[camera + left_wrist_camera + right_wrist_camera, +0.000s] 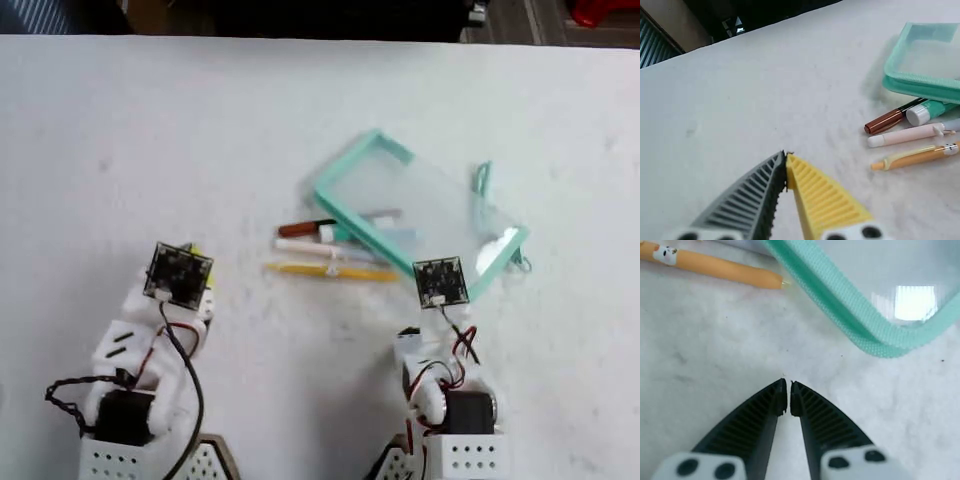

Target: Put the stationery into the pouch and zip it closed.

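Pouch: the clear pouch (430, 205) with teal edging lies flat and slanted on the white counter (150, 130), right of centre in the high view; its long teal edge (920, 82) runs from upper centre down to the lower right.
Pouch corner: a rounded teal corner (880, 342) fills the upper right of the right wrist view, near the jaw tips but apart from them.
Stationery: four pieces lie side by side on the counter, just left of the pouch's long edge at the middle of the high view.
Brown-capped pen (305, 228): topmost of the group, its far end at the teal edge.
White-capped teal stick (922, 112): beside the brown-capped pen, its body running under the pouch's edge; whether it is inside, I cannot tell.
Pale pink pen (318, 246): below those two.
Yellow pen (330, 270): lowest, its tip (780, 284) close to the pouch's edge.
Left jaws: together, tips touching, holding nothing, over bare counter at lower left, well apart from the pens.
Right jaws: together, holding nothing, over the counter at lower right, near the pouch's lower corner.
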You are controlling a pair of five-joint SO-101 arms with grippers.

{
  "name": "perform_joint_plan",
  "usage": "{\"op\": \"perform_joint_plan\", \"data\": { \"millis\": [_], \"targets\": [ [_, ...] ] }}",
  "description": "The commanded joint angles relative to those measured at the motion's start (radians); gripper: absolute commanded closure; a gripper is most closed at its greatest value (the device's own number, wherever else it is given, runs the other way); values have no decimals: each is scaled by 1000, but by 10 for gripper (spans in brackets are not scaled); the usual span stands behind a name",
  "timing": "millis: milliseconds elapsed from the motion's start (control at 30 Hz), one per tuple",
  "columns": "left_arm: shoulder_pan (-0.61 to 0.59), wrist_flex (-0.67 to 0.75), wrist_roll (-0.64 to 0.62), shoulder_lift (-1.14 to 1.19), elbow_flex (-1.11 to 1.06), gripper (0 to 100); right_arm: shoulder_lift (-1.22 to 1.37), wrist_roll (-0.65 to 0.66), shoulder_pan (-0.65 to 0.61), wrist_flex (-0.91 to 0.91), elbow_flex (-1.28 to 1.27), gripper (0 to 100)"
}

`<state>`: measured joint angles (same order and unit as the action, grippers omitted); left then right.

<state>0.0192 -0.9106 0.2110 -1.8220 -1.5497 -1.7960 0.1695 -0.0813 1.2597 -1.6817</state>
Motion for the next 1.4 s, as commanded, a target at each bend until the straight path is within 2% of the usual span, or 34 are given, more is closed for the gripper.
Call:
{"op": "perform_joint_plan", "data": {
  "millis": [0,267,467,567,633,700,800,900,1200,1367],
  "targets": [
    [-7,0,-9,-10,6,976,-4,-6,-4,8,-9,981],
    [-7,3,-9,-10,3,976,-5,-2,-4,-44,-9,977],
    [-7,26,-9,-10,-14,976,-7,5,-4,-417,-9,976],
    [-7,26,-9,-10,-14,976,-5,110,-2,-610,-9,934],
    [-7,25,-9,-10,-14,976,-4,203,-4,-679,-9,885],
    [-7,25,-9,-10,-14,976,-4,239,-30,-731,-9,855],
    [-7,25,-9,-10,-14,976,-4,193,-77,-696,-9,882],
    [-7,25,-9,-10,-14,976,-4,132,-71,-601,-9,904],
    [-2,26,-9,-10,-14,976,-4,118,12,-545,-9,823],
    [-2,34,-9,-10,-31,976,-5,118,90,-550,-9,840]
  ]
}}
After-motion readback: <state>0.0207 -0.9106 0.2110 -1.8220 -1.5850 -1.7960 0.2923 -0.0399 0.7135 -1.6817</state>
